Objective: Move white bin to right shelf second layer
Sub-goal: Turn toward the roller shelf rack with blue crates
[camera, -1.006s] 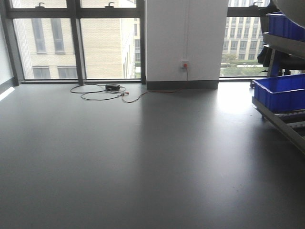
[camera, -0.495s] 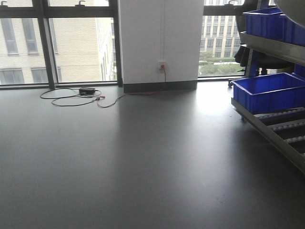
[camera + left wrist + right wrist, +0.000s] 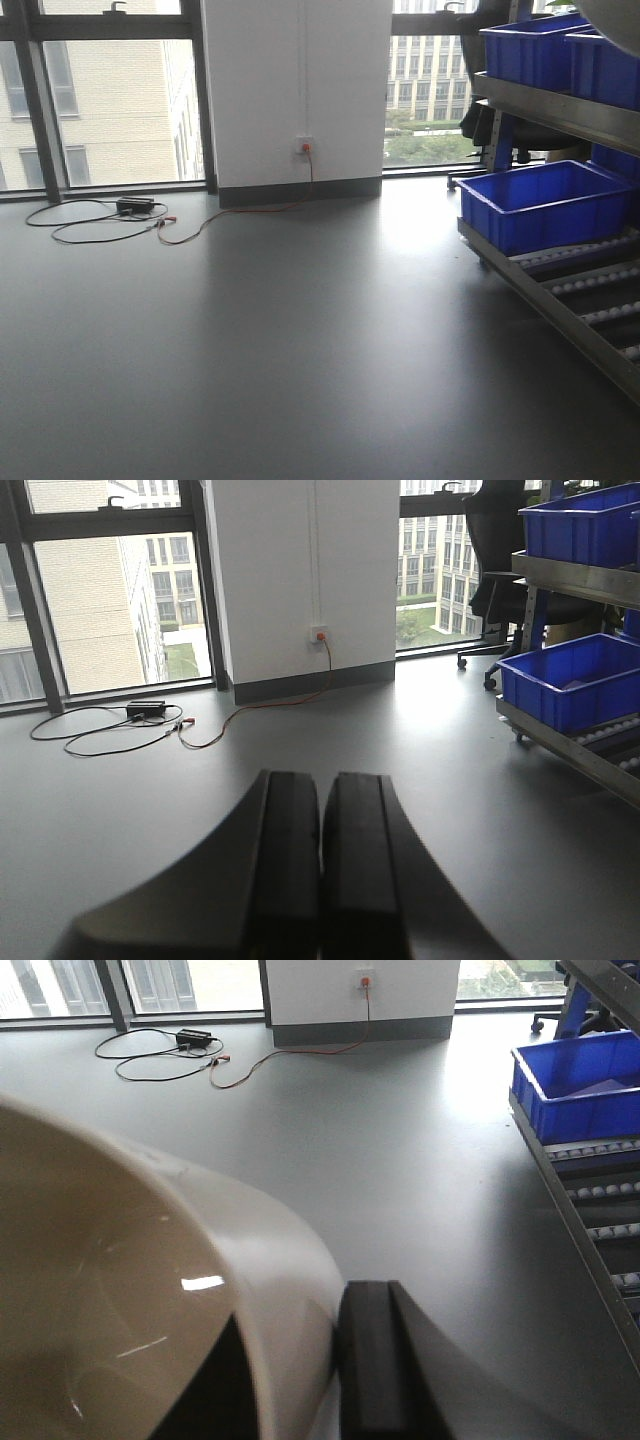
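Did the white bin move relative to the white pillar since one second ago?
Yes. The white bin shifted right, away from the white pillar, toward the shelf rack.

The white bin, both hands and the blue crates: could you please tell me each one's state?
white bin, held at its rim, off the floor.
right hand, shut on the white bin.
left hand, shut, empty.
lower blue crate, upright on rollers.
upper blue crates, upright on shelf.

"Was the floor (image 3: 300, 350) open?"
"Wide open ahead. Only a cable (image 3: 135, 206) lay by the windows (far left)."
"And right?"
"The rack (image 3: 560, 105) stood there, a blue crate (image 3: 535, 205) filling the far end of its roller shelf (image 3: 600, 282). The nearer rollers were bare."
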Controlling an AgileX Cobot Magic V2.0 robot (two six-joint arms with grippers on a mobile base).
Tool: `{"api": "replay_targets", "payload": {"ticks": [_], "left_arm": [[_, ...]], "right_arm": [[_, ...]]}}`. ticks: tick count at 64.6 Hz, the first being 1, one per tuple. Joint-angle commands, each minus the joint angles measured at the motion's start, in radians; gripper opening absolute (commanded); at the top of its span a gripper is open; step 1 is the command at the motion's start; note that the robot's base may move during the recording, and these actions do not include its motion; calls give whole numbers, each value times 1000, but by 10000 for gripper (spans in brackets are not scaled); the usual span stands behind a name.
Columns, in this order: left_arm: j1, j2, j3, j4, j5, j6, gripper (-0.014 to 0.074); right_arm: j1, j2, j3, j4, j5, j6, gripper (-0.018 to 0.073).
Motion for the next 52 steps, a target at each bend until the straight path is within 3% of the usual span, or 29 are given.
{"api": "replay_targets", "payload": {"ticks": [1, 52], "left_arm": [[-4, -14, 37, -5, -84, -4, 85], [-4, -14, 37, -5, -84, -4, 85]], "right_arm": [[-6, 8, -31, -6, -104, -2, 48], [-6, 8, -31, -6, -104, -2, 48]]}}
